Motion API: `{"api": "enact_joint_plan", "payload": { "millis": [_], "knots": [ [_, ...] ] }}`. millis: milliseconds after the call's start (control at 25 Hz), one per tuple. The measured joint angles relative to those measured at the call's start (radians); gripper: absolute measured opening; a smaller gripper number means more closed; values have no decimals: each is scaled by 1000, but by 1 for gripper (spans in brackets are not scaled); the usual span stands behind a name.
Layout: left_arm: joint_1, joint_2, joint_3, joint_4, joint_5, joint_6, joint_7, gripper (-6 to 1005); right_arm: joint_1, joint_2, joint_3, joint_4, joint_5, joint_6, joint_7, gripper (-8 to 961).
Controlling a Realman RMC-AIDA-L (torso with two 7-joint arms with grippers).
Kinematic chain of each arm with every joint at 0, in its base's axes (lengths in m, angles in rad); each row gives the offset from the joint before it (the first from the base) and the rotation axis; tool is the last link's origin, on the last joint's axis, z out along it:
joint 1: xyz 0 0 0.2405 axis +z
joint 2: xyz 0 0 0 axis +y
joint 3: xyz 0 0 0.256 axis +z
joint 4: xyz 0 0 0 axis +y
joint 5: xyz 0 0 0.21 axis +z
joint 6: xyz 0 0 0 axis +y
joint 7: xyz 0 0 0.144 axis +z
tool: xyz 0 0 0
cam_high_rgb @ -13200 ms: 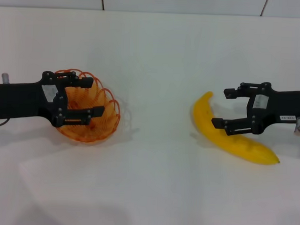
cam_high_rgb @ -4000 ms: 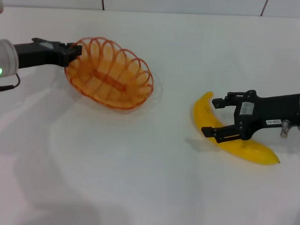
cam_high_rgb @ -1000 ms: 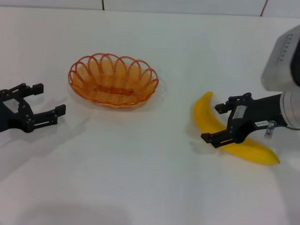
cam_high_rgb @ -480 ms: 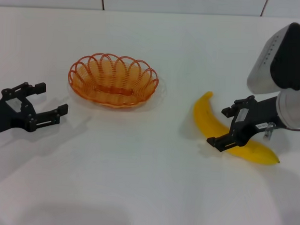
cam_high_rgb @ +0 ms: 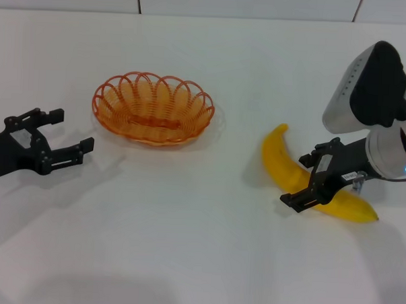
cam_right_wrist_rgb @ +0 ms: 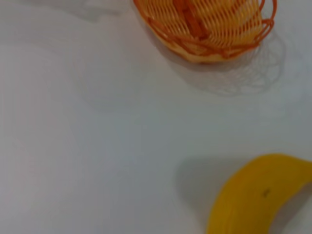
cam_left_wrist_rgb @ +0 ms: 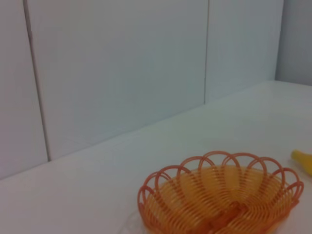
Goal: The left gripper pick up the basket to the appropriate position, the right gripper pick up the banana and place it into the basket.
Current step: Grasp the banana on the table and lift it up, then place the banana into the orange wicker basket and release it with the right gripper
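Note:
The orange wire basket (cam_high_rgb: 153, 108) stands upright on the white table, left of centre. It also shows in the left wrist view (cam_left_wrist_rgb: 219, 200) and the right wrist view (cam_right_wrist_rgb: 209, 24). My left gripper (cam_high_rgb: 72, 129) is open and empty, to the left of the basket and apart from it. The yellow banana (cam_high_rgb: 276, 152) lies on the table at the right and shows in the right wrist view (cam_right_wrist_rgb: 253, 195). Its end shows in the left wrist view (cam_left_wrist_rgb: 302, 162). My right gripper (cam_high_rgb: 297, 180) is open, lowered over the banana's middle with one finger on each side.
The white table (cam_high_rgb: 186, 232) runs to a tiled wall (cam_left_wrist_rgb: 122, 73) at the back. The bulky white right arm (cam_high_rgb: 371, 88) hangs over the table's right side. Bare tabletop lies between the basket and the banana.
My right gripper has come down over the banana and its arm has tilted further over it. The left gripper and the basket have moved apart; the banana has hardly moved.

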State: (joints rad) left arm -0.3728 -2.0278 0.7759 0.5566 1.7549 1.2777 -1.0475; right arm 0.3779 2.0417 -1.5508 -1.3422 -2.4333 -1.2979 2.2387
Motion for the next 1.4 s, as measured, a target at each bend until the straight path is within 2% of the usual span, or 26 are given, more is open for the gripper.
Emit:
{"api": "enact_joint_plan", "payload": {
  "millis": [600, 800, 1080, 1240, 1400],
  "knots": [
    [-3, 0, -2, -1, 0, -1, 0, 880, 18, 0, 4, 29, 4, 15, 3, 884],
    [-3, 0, -1, -1, 0, -2, 0, 880, 21, 0, 4, 26, 6, 9, 6, 676],
    [-3, 0, -3, -1, 0, -1, 0, 880, 5, 1, 1, -40, 14, 9, 4, 542],
    [0, 0, -4, -1, 0, -1, 0, 880, -29, 1, 10, -115, 101, 25, -48, 466],
    [2, 0, -4, -1, 0, -1, 0, 880, -55, 2, 26, -163, 192, 49, -138, 471]
  ]
}}
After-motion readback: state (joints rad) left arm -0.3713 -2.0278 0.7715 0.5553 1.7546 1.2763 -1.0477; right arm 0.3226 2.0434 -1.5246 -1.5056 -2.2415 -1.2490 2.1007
